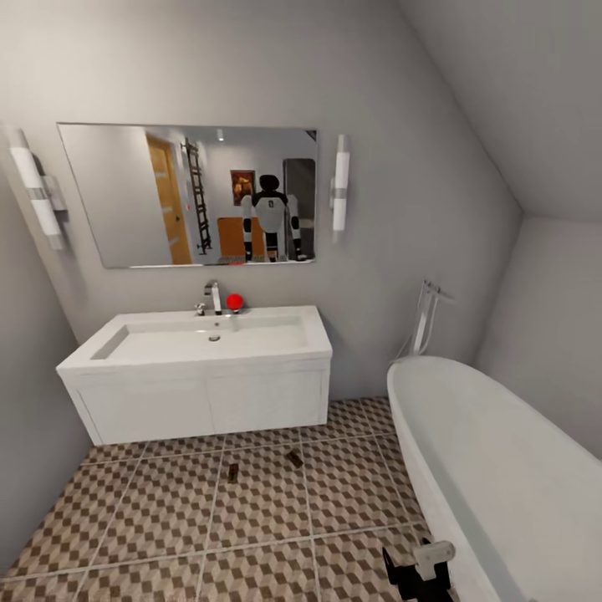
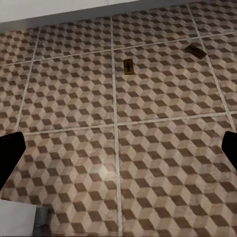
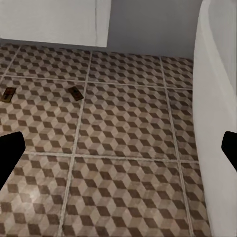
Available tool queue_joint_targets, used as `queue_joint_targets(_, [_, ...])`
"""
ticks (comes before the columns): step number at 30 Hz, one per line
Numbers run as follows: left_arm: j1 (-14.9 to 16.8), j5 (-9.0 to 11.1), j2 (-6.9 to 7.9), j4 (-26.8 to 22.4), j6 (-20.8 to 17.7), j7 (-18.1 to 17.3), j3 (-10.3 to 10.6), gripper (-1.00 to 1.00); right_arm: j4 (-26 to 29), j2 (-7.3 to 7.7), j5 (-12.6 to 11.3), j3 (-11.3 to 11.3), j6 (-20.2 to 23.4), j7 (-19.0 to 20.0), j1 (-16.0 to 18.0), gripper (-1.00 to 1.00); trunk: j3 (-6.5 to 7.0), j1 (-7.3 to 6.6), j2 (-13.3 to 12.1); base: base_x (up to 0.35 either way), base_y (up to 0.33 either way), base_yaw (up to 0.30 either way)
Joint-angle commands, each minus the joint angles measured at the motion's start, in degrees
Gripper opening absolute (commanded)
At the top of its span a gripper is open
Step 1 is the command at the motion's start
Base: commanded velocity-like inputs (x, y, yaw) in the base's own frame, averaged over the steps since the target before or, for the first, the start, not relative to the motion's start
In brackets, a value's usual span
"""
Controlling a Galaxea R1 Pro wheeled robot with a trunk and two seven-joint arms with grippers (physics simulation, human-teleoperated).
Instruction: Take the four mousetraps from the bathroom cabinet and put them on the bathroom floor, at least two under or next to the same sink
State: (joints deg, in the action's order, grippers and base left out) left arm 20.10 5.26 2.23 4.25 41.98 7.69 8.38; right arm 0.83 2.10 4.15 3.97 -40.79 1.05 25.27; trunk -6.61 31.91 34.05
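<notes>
Two mousetraps lie on the cube-patterned bathroom floor (image 1: 167,510) just in front of the bathroom sink (image 1: 209,339): one (image 1: 232,472) straight, the other (image 1: 294,458) angled. The left wrist view shows them as one mousetrap (image 2: 128,65) and the other mousetrap (image 2: 196,50). The right wrist view also has both, one mousetrap (image 3: 7,94) and the other mousetrap (image 3: 75,93). My left gripper (image 2: 118,153) hangs open over bare tiles, well short of the traps. My right gripper (image 3: 118,153) is open too, and it appears low beside the tub as the right gripper (image 1: 415,573). The cabinet is in view.
A white oval bathtub (image 1: 493,468) runs along the right side, close to my right arm, seen again as the bathtub (image 3: 217,98). A chrome tap (image 1: 214,297) and a small red object (image 1: 235,301) sit on the sink. A mirror (image 1: 192,196) hangs above. Walls close in left and right.
</notes>
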Motion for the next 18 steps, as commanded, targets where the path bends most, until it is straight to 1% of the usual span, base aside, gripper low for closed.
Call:
queue_joint_targets(1, [0.12, 0.54, -0.03, 0.24, 0.26, 0.02, 0.5, 1.0, -0.02, 0.02, -0.11, 0.37, -0.17, -0.13, 0.04, 1.0, -0.13, 0.02, 0.09, 0.0, 0.0, 0.263])
queue_joint_targets(11, [0.12, 0.54, -0.02, 0.28, 0.03, 0.02, 0.5, 1.0, 0.01, 0.01, -0.11, 0.35, -0.16, -0.43, 0.04, 1.0, -0.54, 0.02, 0.09, 0.0, 0.0, 0.24])
queue_joint_targets(18, [0.12, 0.54, -0.03, 0.26, 0.01, 0.01, 0.5, 1.0, 0.03, 0.01, -0.11, 0.34, -0.22, -0.45, 0.04, 1.0, -0.84, 0.02, 0.09, 0.0, 0.0, 0.203])
